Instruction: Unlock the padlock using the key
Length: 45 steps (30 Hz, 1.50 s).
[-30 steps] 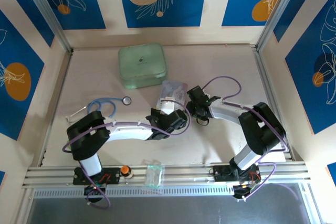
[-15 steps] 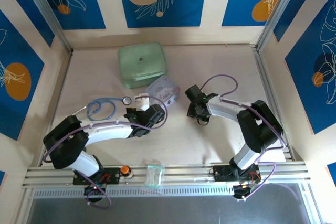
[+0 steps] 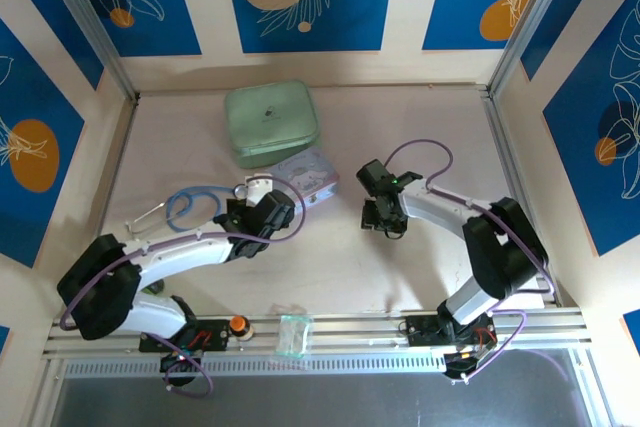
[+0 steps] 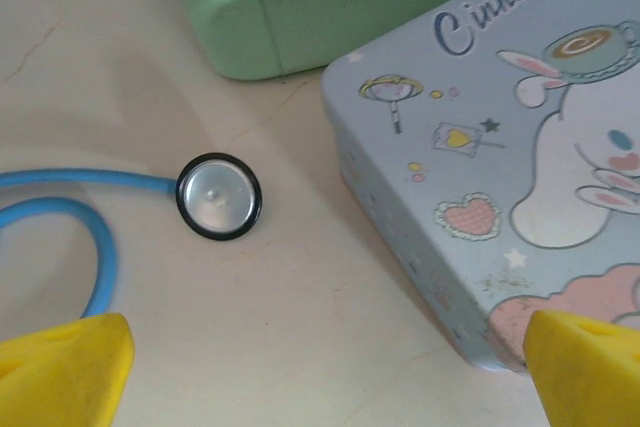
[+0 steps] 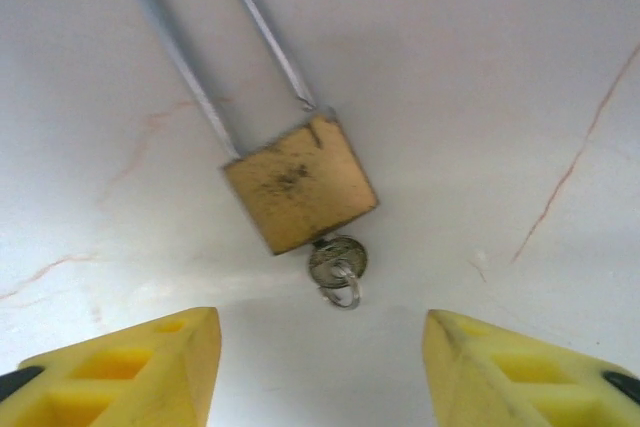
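Observation:
The brass padlock [image 5: 300, 183] lies flat on the pale table, its long silvery shackle [image 5: 190, 57] pointing away from me. The small silvery key [image 5: 337, 262] sticks in the bottom of the body, a thin ring hanging from its head. My right gripper [image 5: 320, 367] hovers just short of the key, open, its yellow fingertips [image 5: 130, 367] either side with nothing between them. Whether the shackle is released I cannot tell. From above, the right gripper [image 3: 385, 215] sits right of centre. My left gripper [image 4: 325, 377] is open and holds nothing; from above it [image 3: 255, 197] is left of centre.
A lavender cartoon tin [image 4: 500, 177] lies just right of the left gripper, a green tin [image 3: 270, 123] behind it. A blue stethoscope [image 3: 190, 209] with its round head [image 4: 218, 196] lies to the left. An orange button [image 3: 238, 324] and a clear bag [image 3: 293, 332] sit on the front rail.
The left arm has swung left, away from the centre, toward the stethoscope, and the lavender tin now lies a little further left. The right gripper has barely shifted over the padlock.

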Each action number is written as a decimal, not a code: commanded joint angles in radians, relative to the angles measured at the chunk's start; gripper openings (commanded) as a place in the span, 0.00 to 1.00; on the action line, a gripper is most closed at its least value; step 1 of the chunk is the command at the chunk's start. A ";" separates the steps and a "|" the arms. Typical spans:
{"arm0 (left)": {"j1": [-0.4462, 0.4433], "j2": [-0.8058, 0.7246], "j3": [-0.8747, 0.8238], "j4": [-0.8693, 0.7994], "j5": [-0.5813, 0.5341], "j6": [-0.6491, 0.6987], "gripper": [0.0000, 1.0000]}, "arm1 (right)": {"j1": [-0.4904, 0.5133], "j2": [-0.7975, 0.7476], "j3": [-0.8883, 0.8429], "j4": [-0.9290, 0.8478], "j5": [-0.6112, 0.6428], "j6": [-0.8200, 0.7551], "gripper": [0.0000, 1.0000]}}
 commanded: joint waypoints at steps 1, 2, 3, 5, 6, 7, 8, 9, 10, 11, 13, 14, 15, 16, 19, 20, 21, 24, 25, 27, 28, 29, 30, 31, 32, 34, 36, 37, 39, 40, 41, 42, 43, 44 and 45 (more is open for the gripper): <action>0.041 -0.069 0.047 -0.009 0.088 0.064 1.00 | 0.010 -0.107 0.012 0.009 0.020 -0.056 0.62; 0.055 -0.096 0.049 -0.013 0.102 0.069 0.99 | 0.015 -0.147 0.011 0.016 0.051 -0.074 0.63; 0.070 -0.130 0.051 -0.013 0.107 0.084 1.00 | 0.016 -0.197 0.007 0.033 0.090 -0.102 0.66; 0.101 -0.192 0.047 -0.001 0.094 0.150 0.99 | -0.002 -0.286 -0.014 0.093 0.128 -0.195 0.70; 0.124 -0.219 0.034 0.030 0.099 0.206 0.96 | -0.030 -0.323 -0.028 0.144 0.124 -0.254 0.78; 0.155 -0.239 0.022 0.061 0.111 0.255 0.94 | -0.060 -0.348 -0.049 0.194 0.130 -0.292 0.80; 0.185 -0.251 0.015 0.076 0.117 0.281 0.94 | -0.081 -0.362 -0.072 0.240 0.156 -0.298 0.81; 0.225 -0.256 0.010 0.092 0.133 0.305 0.95 | -0.107 -0.374 -0.101 0.298 0.207 -0.299 0.81; 0.266 -0.251 0.009 0.105 0.150 0.334 0.95 | -0.143 -0.382 -0.132 0.376 0.225 -0.321 0.80; 0.298 -0.241 0.009 0.109 0.148 0.356 0.99 | -0.186 -0.386 -0.150 0.429 0.195 -0.336 0.80; 0.358 -0.206 0.020 0.104 0.112 0.422 0.99 | -0.300 -0.380 -0.164 0.490 0.050 -0.348 0.80; 0.381 -0.192 0.026 0.098 0.088 0.448 1.00 | -0.340 -0.367 -0.163 0.505 0.012 -0.343 0.80; 0.408 -0.176 0.028 0.097 0.058 0.458 0.99 | -0.381 -0.345 -0.160 0.521 -0.018 -0.349 0.80; 0.440 -0.166 0.028 0.094 0.061 0.460 0.99 | -0.415 -0.317 -0.158 0.540 -0.039 -0.376 0.80; 0.500 -0.151 -0.028 0.206 0.065 0.540 1.00 | -0.467 -0.236 -0.170 0.621 -0.015 -0.490 0.79; 0.515 -0.145 -0.063 0.272 0.070 0.581 0.99 | -0.470 -0.221 -0.189 0.665 0.004 -0.517 0.79; 0.536 -0.135 -0.106 0.350 0.083 0.619 0.99 | -0.472 -0.211 -0.220 0.733 0.023 -0.547 0.79; 0.632 -0.090 -0.202 0.497 0.169 0.578 1.00 | -0.480 -0.201 -0.356 1.030 0.016 -0.576 0.79; 0.673 -0.069 -0.229 0.547 0.218 0.527 0.99 | -0.486 -0.190 -0.408 1.134 -0.005 -0.580 0.78; 0.726 -0.022 -0.297 0.716 0.302 0.490 0.99 | -0.497 -0.153 -0.457 1.271 -0.032 -0.584 0.79; 0.737 -0.016 -0.299 0.724 0.323 0.495 0.99 | -0.500 -0.137 -0.470 1.312 -0.034 -0.587 0.80; 0.742 -0.008 -0.310 0.785 0.348 0.509 0.99 | -0.506 -0.116 -0.483 1.357 -0.047 -0.583 0.80; 0.751 0.017 -0.342 0.912 0.385 0.539 0.99 | -0.517 -0.086 -0.492 1.401 -0.072 -0.572 0.80; 0.754 0.028 -0.346 0.935 0.403 0.562 0.99 | -0.525 -0.049 -0.495 1.443 -0.097 -0.572 0.80; 0.763 0.053 -0.355 0.984 0.415 0.563 1.00 | -0.532 -0.038 -0.508 1.473 -0.124 -0.572 0.82; 0.776 0.135 -0.390 1.152 0.433 0.572 0.99 | -0.538 -0.034 -0.516 1.486 -0.143 -0.574 0.81; 0.776 0.129 -0.371 1.091 0.487 0.583 0.99 | -0.537 -0.033 -0.515 1.484 -0.141 -0.576 0.81; 0.776 0.149 -0.363 1.104 0.501 0.591 0.99 | -0.536 -0.033 -0.516 1.482 -0.141 -0.576 0.81; 0.770 0.218 -0.348 1.143 0.547 0.621 0.99 | -0.536 -0.033 -0.513 1.482 -0.141 -0.576 0.81; 0.767 0.214 -0.362 1.169 0.579 0.633 1.00 | -0.535 -0.033 -0.514 1.482 -0.138 -0.577 0.82; 0.768 0.199 -0.357 1.123 0.582 0.624 0.99 | -0.535 -0.033 -0.515 1.483 -0.136 -0.577 0.92; 0.768 0.211 -0.355 1.138 0.580 0.626 0.99 | -0.535 -0.033 -0.515 1.484 -0.136 -0.577 0.99; 0.769 0.215 -0.351 1.144 0.584 0.631 0.99 | -0.533 -0.033 -0.516 1.485 -0.135 -0.578 0.99; 0.768 0.208 -0.347 1.119 0.585 0.627 0.99 | -0.533 -0.033 -0.517 1.486 -0.134 -0.579 0.99; 0.768 0.215 -0.349 1.136 0.584 0.630 1.00 | -0.533 -0.033 -0.516 1.488 -0.135 -0.579 0.99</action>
